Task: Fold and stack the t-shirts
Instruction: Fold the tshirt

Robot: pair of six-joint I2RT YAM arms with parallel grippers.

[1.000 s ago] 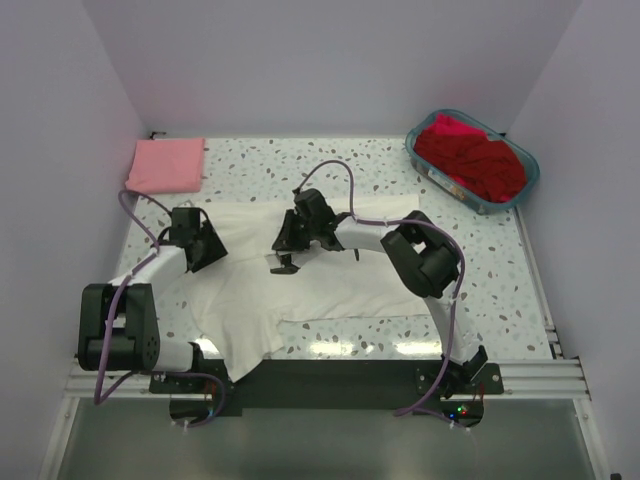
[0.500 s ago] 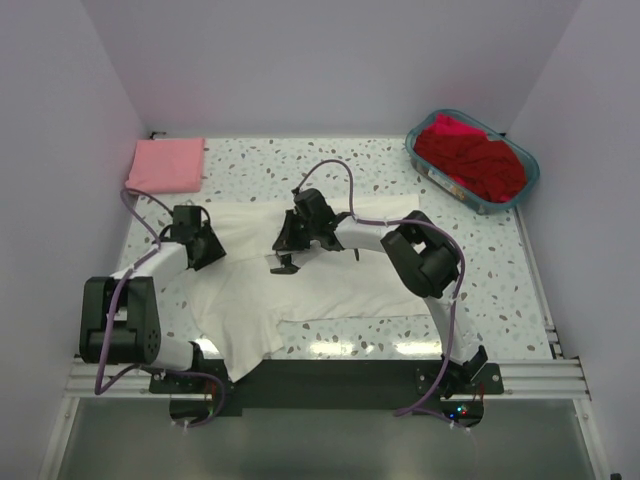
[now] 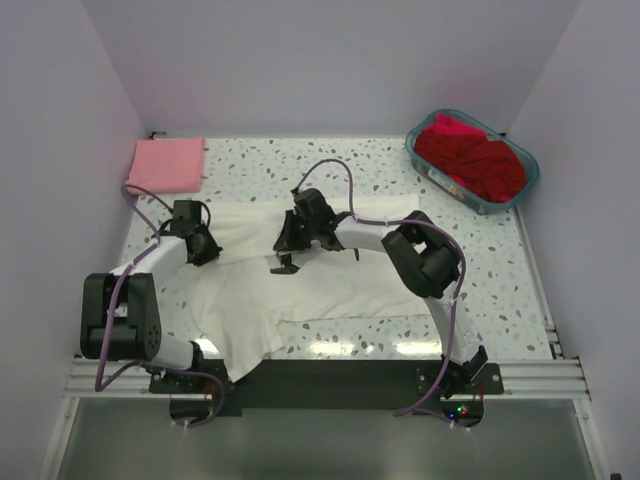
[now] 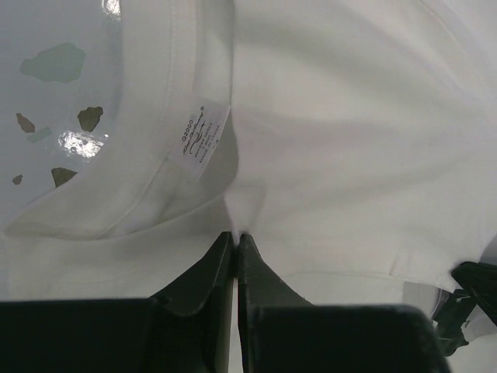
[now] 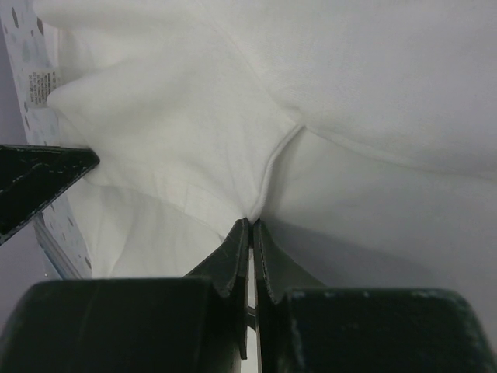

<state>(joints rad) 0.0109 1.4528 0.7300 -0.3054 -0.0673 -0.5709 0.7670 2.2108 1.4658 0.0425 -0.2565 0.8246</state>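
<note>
Since a moment ago, the left gripper (image 4: 235,235) has squeezed its two black fingers together. It now pinches a small fold of the big white cloth t-shirt (image 3: 330,285), right by the neck hole and close to the little white tag (image 4: 199,140). The right gripper (image 5: 250,224) is squeezed tight too, and it nips a raised bit of the same shirt along a seam. The white shirt lies spread out and a bit wrinkly on the white speckled table (image 3: 500,270), between the two arms. A flat folded pink shirt (image 3: 167,165) sits in the far left corner. A heap of red shirts (image 3: 472,160) fills the teal plastic basket (image 3: 521,196) in the far right corner.
</note>
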